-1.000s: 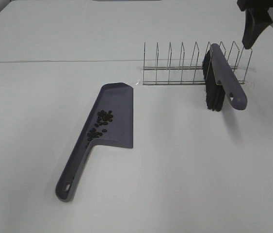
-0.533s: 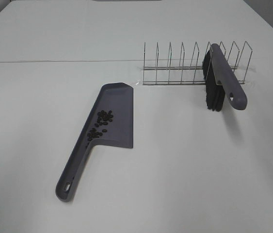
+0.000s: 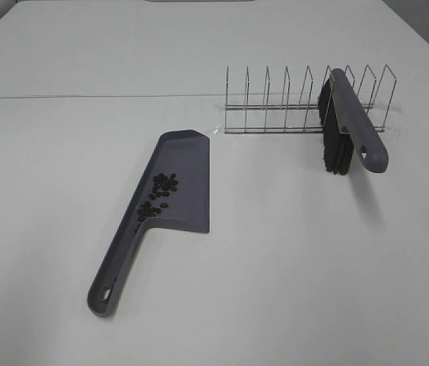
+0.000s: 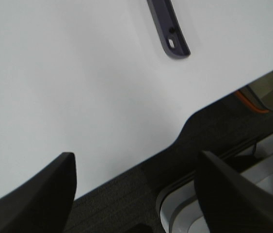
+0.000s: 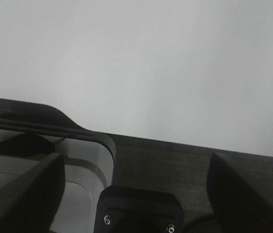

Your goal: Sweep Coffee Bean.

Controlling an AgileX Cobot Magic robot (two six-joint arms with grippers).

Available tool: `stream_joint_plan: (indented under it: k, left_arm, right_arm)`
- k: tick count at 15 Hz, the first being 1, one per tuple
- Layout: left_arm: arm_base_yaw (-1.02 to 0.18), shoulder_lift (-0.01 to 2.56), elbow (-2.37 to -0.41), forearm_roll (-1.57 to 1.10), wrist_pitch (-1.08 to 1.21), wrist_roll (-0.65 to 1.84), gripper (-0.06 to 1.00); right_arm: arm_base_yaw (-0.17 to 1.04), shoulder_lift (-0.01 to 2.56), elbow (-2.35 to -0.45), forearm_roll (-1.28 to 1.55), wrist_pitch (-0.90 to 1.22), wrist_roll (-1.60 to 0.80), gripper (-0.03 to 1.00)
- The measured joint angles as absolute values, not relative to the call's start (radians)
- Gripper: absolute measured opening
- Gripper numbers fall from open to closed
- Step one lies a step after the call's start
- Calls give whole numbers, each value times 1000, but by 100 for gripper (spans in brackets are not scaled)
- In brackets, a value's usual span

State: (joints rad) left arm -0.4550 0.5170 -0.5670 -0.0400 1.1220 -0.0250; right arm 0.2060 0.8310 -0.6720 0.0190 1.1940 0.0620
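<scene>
Several coffee beans (image 3: 159, 195) lie in a small dark cluster inside the grey-purple dustpan (image 3: 183, 175), which rests flat on the white table (image 3: 313, 267) with its handle pointing toward the front left. The matching brush (image 3: 349, 122) leans in the wire rack (image 3: 290, 103) at the back right, bristles down. Neither gripper appears in the high view. In the left wrist view, my left gripper (image 4: 136, 155) is open and empty over the table's front edge, with the dustpan's handle end (image 4: 173, 38) ahead of it. My right gripper (image 5: 136, 158) is open and empty above another stretch of the table's edge.
The wire rack has several empty slots to the left of the brush. A seam runs across the table behind the dustpan. Beyond the table's edge, both wrist views show dark flooring and the robot's grey base (image 5: 73, 184).
The right arm, seen at the top right a second ago, dropped down the right edge and has left the high view. Dustpan, beans and brush have not moved.
</scene>
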Motion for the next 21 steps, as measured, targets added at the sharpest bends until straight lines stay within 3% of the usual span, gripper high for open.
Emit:
stream_joint_plan:
  k: [10,21]
  left_arm:
    - [-455,517,-508,-122,1053,113,66]
    - [-455,517,-508,-134,1051,132,66]
  right_arm:
    - [206,111,-524,-50,1099,56,76]
    - [206,76,-501,-11,1071,10,76]
